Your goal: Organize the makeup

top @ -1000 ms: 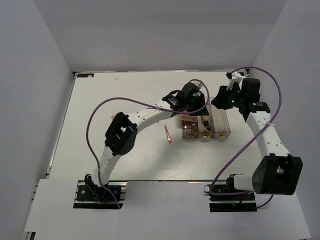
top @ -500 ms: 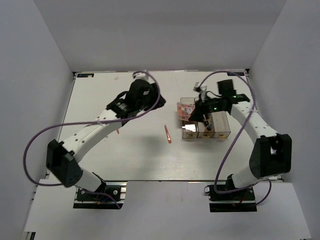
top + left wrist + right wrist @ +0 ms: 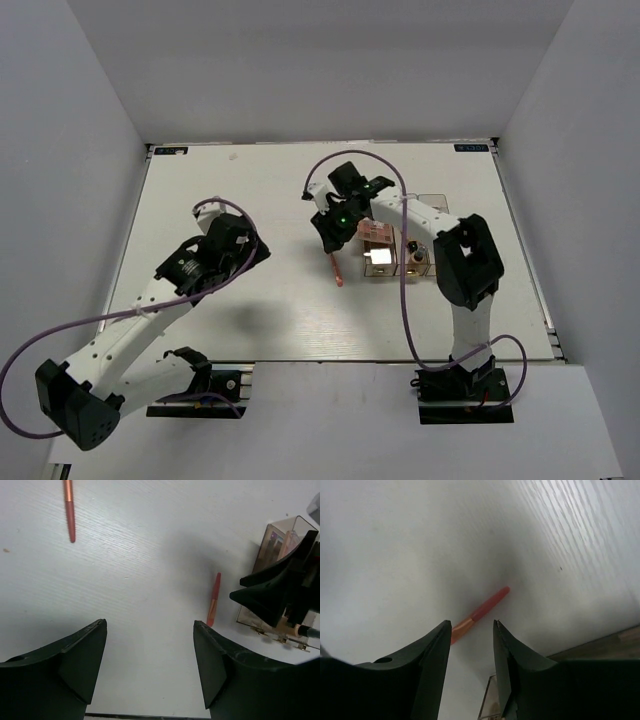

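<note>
Hanging above the white surface (image 3: pixel 250 190), the right jaws stand parted with a narrow gap and grip nothing (the wrist view shows the stick's orange end on the surface between the two black fingers (image 3: pixel 427 665)). Just beyond their tips lies a thin pink stick (image 3: pixel 481 608), flat on the surface and slanted across the line of the gap. Its orange-gold end slips out of sight behind one finger, and its pink end points away past the other. From overhead the right arm (image 3: pixel 470 260) reaches across the clear box (image 3: pixel 285 521), so the box sits close behind and beside these jaws. The stick lies on their other side, toward the arms' bases. A pink-panned palette (image 3: pixel 376 233) shows at the box, right next to the right jaws; what else the compartments hold is too small to tell.

The left jaws are released too, spread wide and empty, poised over a bare stretch of surface well apart from the box. Ahead of them and off to one side lies a second pink stick (image 3: pixel 69 510), clear of both fingers. Ahead toward the other side is the first stick, and just past it the right jaws and the box. Neither stick is in the box.
</note>
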`<action>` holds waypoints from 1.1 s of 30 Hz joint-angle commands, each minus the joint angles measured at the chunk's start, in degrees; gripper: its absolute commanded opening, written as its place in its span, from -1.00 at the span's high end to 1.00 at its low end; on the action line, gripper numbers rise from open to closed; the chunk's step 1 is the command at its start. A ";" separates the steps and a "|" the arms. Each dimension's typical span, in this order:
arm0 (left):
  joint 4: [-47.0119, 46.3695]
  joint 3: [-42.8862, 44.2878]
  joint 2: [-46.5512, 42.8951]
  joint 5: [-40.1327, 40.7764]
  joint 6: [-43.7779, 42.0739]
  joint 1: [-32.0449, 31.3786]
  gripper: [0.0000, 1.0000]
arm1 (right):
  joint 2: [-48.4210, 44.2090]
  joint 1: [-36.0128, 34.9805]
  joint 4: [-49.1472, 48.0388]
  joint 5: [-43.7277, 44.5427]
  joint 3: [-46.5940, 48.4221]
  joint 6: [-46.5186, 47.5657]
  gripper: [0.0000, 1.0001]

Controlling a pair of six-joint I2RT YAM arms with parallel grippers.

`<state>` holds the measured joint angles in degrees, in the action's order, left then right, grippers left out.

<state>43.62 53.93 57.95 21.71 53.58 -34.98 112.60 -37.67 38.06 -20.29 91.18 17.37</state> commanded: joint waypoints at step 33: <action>4.64 -2.34 0.40 6.32 4.69 0.35 -0.60 | 10.36 -4.60 2.89 17.83 -0.12 -20.44 0.29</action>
<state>49.10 51.48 57.98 26.06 57.32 -34.94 121.82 -41.19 40.38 -4.16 92.31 -2.76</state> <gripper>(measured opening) 0.801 0.366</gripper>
